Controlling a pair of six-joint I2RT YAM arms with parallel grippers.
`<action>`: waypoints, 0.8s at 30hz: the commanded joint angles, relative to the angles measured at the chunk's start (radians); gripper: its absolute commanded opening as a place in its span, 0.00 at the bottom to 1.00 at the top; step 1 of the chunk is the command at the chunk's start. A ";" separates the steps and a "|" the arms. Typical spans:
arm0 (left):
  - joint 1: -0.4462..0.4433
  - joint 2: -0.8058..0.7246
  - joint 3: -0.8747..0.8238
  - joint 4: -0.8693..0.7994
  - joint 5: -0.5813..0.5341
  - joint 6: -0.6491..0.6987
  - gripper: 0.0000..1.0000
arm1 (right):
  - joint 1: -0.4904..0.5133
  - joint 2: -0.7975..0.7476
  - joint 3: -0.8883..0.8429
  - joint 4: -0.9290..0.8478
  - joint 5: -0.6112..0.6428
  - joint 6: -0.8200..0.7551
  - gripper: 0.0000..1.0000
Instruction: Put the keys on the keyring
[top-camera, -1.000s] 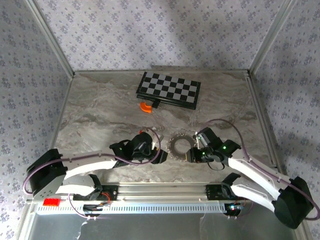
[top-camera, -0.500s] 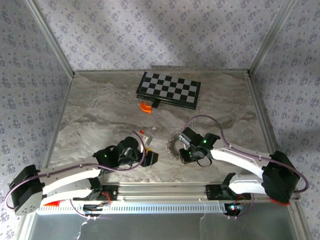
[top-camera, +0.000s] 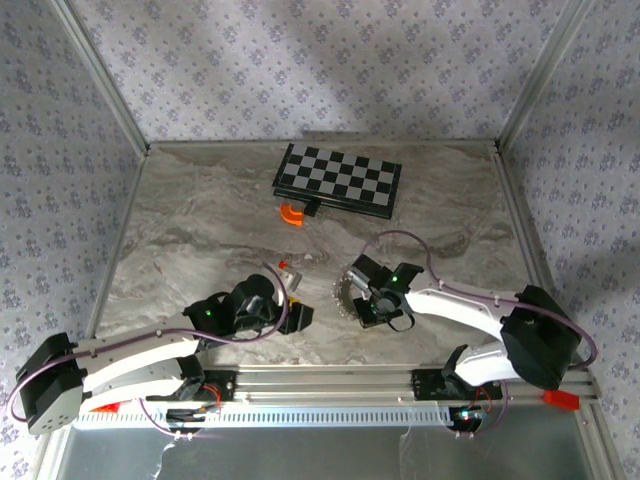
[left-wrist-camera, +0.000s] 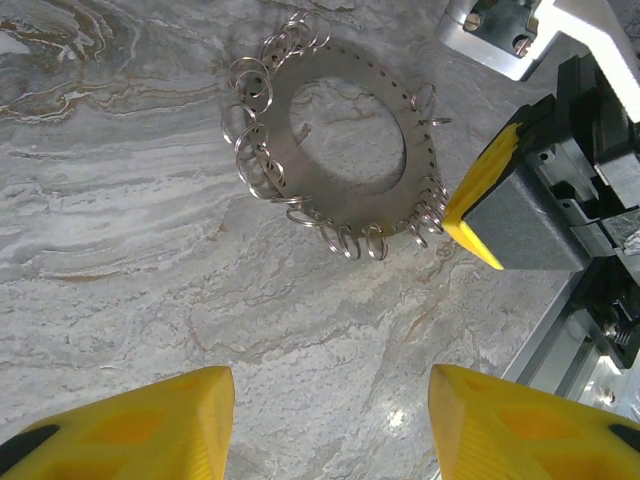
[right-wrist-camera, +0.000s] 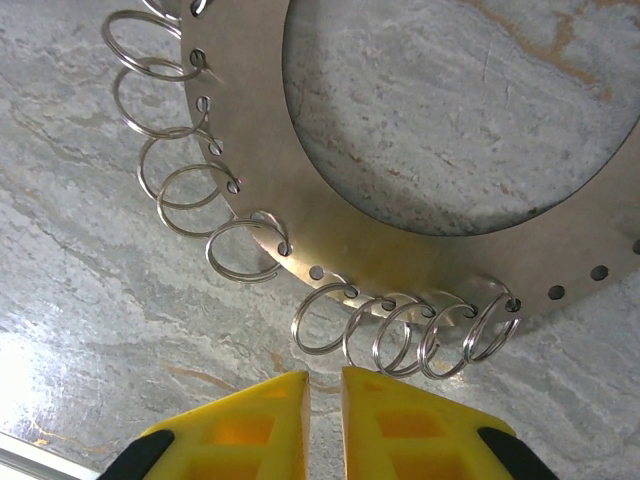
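Observation:
The keyring is a flat silver ring plate with holes round its rim, and several small wire rings hang from those holes. It lies flat on the marble table, partly under my right arm. My right gripper points down at its near edge with the jaws nearly together and nothing between them, the tips just short of the wire rings; it also appears from above. My left gripper is open over bare table left of the ring. A tiny red-headed key lies beside the left wrist.
A black-and-white chessboard lies at the back of the table, with an orange curved piece just in front of it. Metal rails run along the near edge. Patterned walls stand on three sides.
My right arm swung left over the ring and its jaws closed. My left arm drew back to the left, away from the ring, uncovering the red-headed key.

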 joint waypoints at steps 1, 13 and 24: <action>0.012 -0.002 -0.001 0.004 0.002 0.017 0.53 | 0.005 0.015 0.026 -0.016 0.007 -0.004 0.18; 0.015 0.004 -0.004 0.015 0.006 0.014 0.53 | 0.003 0.044 0.018 -0.006 0.008 -0.017 0.19; 0.019 -0.010 -0.020 0.023 0.005 0.007 0.53 | 0.003 0.061 0.016 -0.005 0.026 -0.017 0.22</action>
